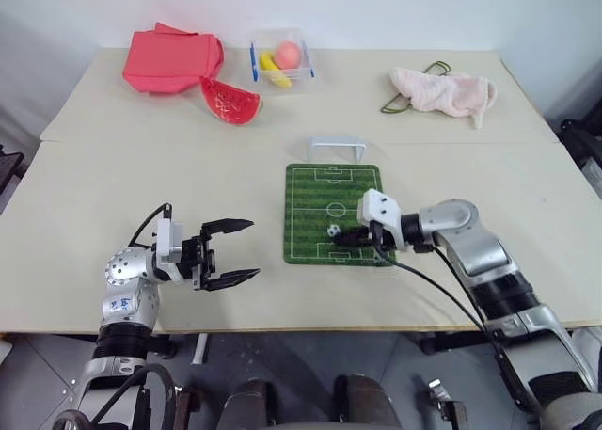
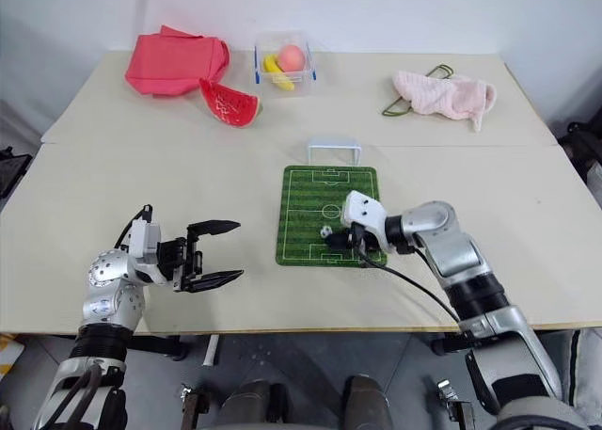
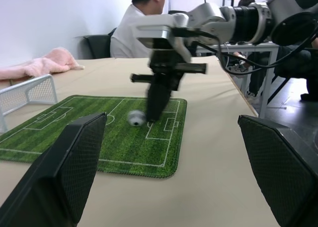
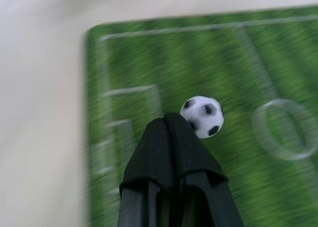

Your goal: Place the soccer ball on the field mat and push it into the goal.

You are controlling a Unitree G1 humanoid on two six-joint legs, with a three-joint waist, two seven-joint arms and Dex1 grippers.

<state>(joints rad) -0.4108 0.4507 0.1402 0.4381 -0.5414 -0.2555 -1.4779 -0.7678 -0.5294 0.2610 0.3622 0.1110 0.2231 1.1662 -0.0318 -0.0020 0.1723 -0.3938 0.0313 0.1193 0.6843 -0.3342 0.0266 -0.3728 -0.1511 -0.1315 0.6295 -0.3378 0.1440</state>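
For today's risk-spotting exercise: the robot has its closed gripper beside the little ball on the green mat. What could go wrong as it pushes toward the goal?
1. The shut right gripper touches the tiny black-and-white soccer ball off-centre, so a push may send it sideways off the green striped field mat.
2. The small white frame goal stands past the mat's far edge and is narrow; a skewed roll could miss it.

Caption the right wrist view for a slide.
Shut right gripper beside the soccer ball on the field mat.
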